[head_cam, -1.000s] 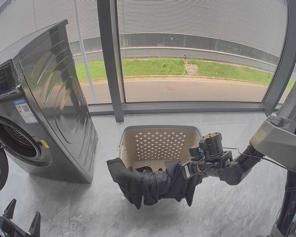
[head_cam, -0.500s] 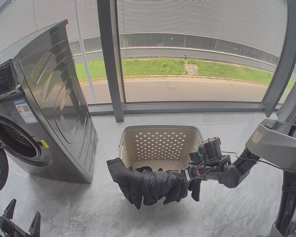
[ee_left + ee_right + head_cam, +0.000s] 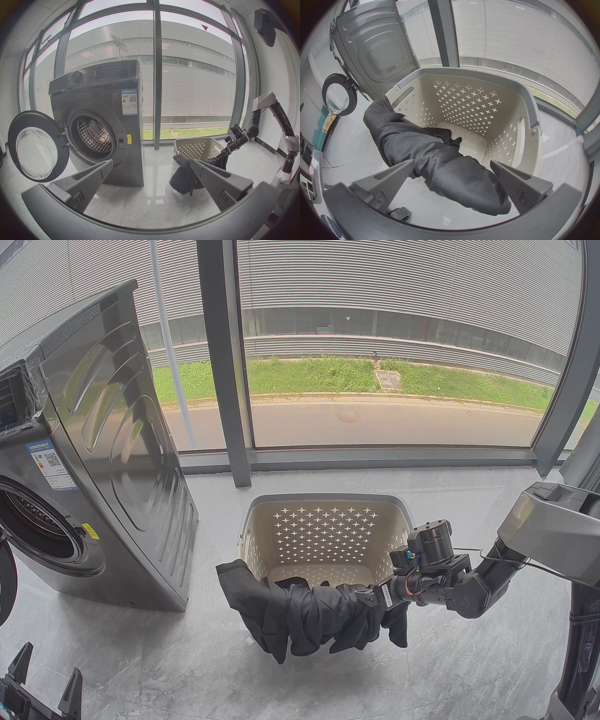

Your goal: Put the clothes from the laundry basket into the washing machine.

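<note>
A black garment (image 3: 300,612) hangs over the front rim of the beige laundry basket (image 3: 325,499), one end trailing down its left outer side. My right gripper (image 3: 370,599) is at the garment's right end, above the basket's front right corner. In the right wrist view its fingers (image 3: 406,167) stand wide open with the garment (image 3: 447,168) lying between them. The grey washing machine (image 3: 106,427) stands to the left, its round door (image 3: 36,147) swung open and the drum (image 3: 93,136) exposed. My left gripper (image 3: 44,680) is low at the near left, open and holding nothing.
Tall window panes and a dark pillar (image 3: 222,365) stand right behind the basket. Grey tiled floor (image 3: 187,665) lies free between the machine and the basket and in front of both.
My right gripper has sunk lower toward the basket's front rim and shifted slightly right. The garment's right end has dropped with it and bunched up. The left arm has kept still.
</note>
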Robot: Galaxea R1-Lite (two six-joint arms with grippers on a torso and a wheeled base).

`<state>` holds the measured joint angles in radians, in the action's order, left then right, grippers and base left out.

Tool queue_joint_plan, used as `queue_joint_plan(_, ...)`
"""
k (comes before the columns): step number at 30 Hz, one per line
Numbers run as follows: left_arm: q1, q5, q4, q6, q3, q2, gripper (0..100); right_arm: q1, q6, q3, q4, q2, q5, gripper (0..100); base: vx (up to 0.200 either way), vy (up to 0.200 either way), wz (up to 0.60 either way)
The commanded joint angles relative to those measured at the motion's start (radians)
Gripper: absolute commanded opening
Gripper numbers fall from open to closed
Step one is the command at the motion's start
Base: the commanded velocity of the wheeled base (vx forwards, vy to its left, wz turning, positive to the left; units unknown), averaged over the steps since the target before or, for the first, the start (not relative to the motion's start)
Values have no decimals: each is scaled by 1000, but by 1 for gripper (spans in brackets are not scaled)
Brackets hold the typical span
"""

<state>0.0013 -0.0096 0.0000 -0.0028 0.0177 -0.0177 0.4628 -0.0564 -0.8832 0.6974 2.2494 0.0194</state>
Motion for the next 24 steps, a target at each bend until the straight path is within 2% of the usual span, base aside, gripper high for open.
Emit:
queue_joint_plan(1, 0, 0, 0, 0, -18, 18, 100, -9, -2, 1, 2, 27, 1, 100, 0, 0, 0)
queue_joint_plan(19, 0, 0, 0, 0, -18, 18, 100, -19, -5, -3, 5, 53, 1, 100, 0, 0, 0)
queue_joint_plan(20, 0, 0, 0, 0, -18, 18, 100, -19, -5, -3, 5, 53, 1, 0, 0, 0, 0)
queue_joint_plan(24, 0, 0, 0, 0, -18, 18, 100, -18, -5, -5, 5, 55, 1, 0, 0, 0, 0)
